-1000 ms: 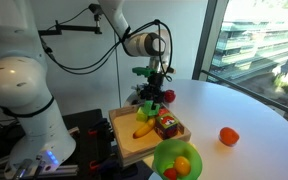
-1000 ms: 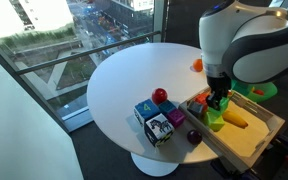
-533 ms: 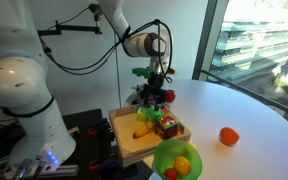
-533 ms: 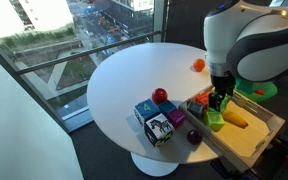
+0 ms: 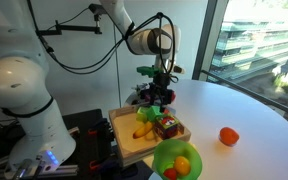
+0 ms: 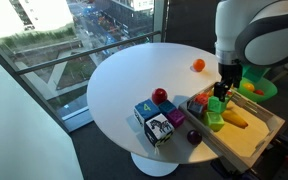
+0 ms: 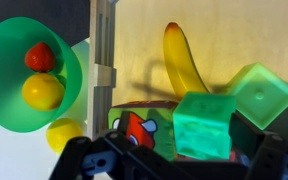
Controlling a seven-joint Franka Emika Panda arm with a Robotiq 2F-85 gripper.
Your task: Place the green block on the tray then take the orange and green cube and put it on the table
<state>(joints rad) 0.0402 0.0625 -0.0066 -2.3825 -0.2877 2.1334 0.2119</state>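
The green block [image 7: 204, 125] sits over the tray [image 7: 144, 40], right below my gripper [image 7: 174, 162]. From the wrist view I read the claw as spread apart: the fingers [image 7: 84, 160] stand wide on either side of the block and clamp nothing. I can't tell whether the block rests on the tray floor or on something under it. In an exterior view the block [image 6: 216, 105] shows just under the gripper [image 6: 227, 92], at the tray's [image 6: 254, 140] end nearest the middle of the table [image 6: 124, 80].

Just beside the block, toward the rim, is the orange and green cube [image 7: 134, 128], also in the tray; in an exterior view I see it [image 5: 167, 125] below the gripper [image 5: 161, 93]. A second green block [image 7: 261, 92] lies tilted on the other side, and a banana [image 7: 184, 60] lies farther in on the wood.

Outside the rim is a green bowl [image 7: 14, 110] holding a red fruit [image 7: 39, 57] and a yellow one [image 7: 42, 90].

On the table itself I see an orange fruit [image 6: 198, 65], a red fruit [image 6: 161, 95] and a group of picture cubes [image 6: 154, 120].
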